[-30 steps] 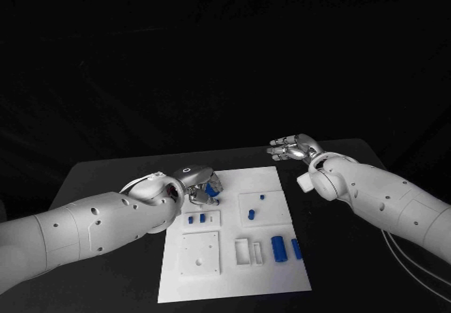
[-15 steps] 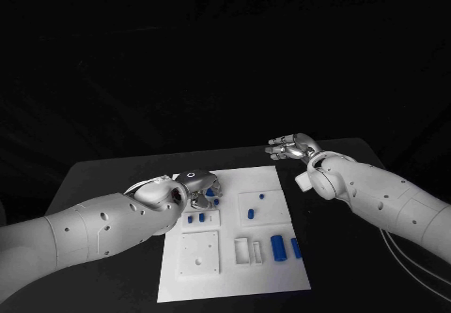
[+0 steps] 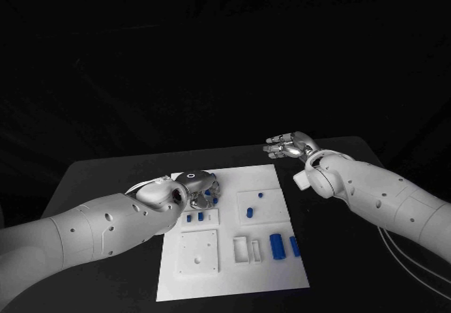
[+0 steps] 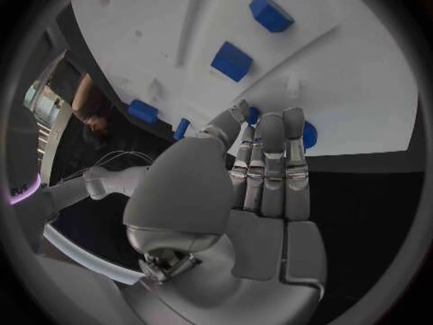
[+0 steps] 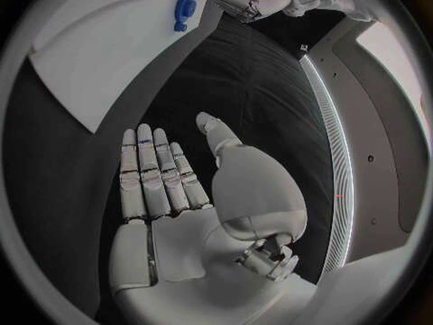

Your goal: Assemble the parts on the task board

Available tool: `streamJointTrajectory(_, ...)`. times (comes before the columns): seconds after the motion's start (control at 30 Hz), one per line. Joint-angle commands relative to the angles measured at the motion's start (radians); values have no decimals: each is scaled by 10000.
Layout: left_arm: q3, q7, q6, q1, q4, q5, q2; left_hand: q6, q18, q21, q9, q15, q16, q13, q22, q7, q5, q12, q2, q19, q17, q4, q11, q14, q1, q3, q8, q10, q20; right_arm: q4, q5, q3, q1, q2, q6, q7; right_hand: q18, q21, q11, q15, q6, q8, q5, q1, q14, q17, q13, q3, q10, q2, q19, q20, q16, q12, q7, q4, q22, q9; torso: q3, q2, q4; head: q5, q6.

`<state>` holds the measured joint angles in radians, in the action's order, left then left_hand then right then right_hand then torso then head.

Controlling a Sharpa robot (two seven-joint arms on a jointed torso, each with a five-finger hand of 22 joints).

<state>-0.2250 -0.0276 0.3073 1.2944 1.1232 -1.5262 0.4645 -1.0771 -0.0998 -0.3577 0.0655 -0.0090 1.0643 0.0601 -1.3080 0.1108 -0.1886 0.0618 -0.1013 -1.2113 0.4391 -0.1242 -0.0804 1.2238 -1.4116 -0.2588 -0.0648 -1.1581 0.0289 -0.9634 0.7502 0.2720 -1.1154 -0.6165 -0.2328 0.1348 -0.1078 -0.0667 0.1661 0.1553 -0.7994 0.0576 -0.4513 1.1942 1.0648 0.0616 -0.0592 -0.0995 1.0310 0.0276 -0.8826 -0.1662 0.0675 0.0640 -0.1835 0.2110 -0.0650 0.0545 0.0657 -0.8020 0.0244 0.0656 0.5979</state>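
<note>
The white task board point(image 3: 235, 274) lies in the middle of the black table. My left hand point(image 3: 199, 189) hovers over its far left corner, fingers curled down around a small blue part point(image 4: 307, 134) pinched at the fingertips point(image 4: 270, 123). Loose blue parts lie on the board: two small ones point(image 3: 195, 218) just below the hand, two point(image 3: 250, 212) in the middle panel, and two longer ones point(image 3: 277, 246) near the right edge. My right hand point(image 3: 289, 146) is held flat and empty beyond the board's far right corner. In the right wrist view its fingers point(image 5: 154, 173) are straight, above bare table.
A square white panel point(image 3: 199, 252) with small holes sits at the board's near left. Two narrow white slots point(image 3: 247, 250) are beside the long blue parts. Black table point(image 3: 103, 182) surrounds the board. My right forearm point(image 3: 376, 195) crosses the table's right side.
My left hand has turned and drawn in over the board's far left corner, so the blue part shows less. My right hand has barely moved.
</note>
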Motion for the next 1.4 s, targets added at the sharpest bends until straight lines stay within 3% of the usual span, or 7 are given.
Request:
streamJointTrajectory(0.03,0,-196,19,-48,-82,-111,-77,113,-66,-79,-21,-70,42,-16,-227,-110,-49,-43,23,63,11,5,35,48,76,-104,35,-107,42,-41,7,7,3,1,117,80,155,-11,-29,12,-34,-40,-30,-90,-67,-16,16,14,-20,22,6,-1,-49,-41,19,-34,13,-9,6,8,0,6,10)
streamJointTrajectory(0.23,1,-253,123,-100,-186,-80,-138,471,-47,-202,-28,-98,57,-16,-223,-195,-61,-42,3,51,13,11,57,115,82,-222,33,-161,80,-78,14,7,3,-8,124,77,155,-10,-30,12,-42,-39,-49,-75,-67,-16,16,17,-19,28,5,0,-49,-41,20,-30,13,-9,11,23,10,-19,27)
streamJointTrajectory(0.3,1,-243,100,-105,-215,-76,-146,536,-43,-220,-31,-99,45,-16,-222,-234,-48,-42,-17,71,8,9,53,113,68,-236,34,-129,80,-85,17,7,3,-11,125,76,155,-11,-32,8,-50,-39,-280,-66,-65,-16,16,1,-18,26,1,1,-49,-42,21,-18,13,-8,17,28,11,-22,30)
streamJointTrajectory(0.63,1,-192,-152,-112,-239,-72,-154,486,-50,-238,-28,-72,43,-15,-207,-237,65,-41,-18,85,6,103,34,122,143,-189,29,-77,54,-99,23,7,2,-13,141,69,155,-10,-34,9,-51,-39,-272,-96,-64,-16,16,-26,-16,15,7,2,-49,-41,23,-15,13,-8,12,24,12,40,8)
streamJointTrajectory(0.93,1,-186,-380,-112,-243,-17,-151,-100,-34,-204,-18,-57,61,-14,-194,-101,92,-39,205,62,11,343,65,135,291,-195,28,-269,53,-103,31,7,2,-14,142,66,155,-10,-34,9,-51,-39,-272,-96,-64,-16,16,-26,-16,15,7,2,-49,-41,23,-15,13,-8,10,24,15,44,15)
streamJointTrajectory(1.4,3,-127,-597,-109,-361,69,-296,-260,11,-141,-15,-144,66,-14,-197,-82,130,-39,317,12,3,547,147,180,247,-158,25,-430,108,-99,47,7,1,8,153,49,156,-11,-36,3,-66,-38,-254,-106,-64,-15,16,-72,-9,7,-3,2,-47,-40,22,-8,12,-7,11,23,8,111,76)
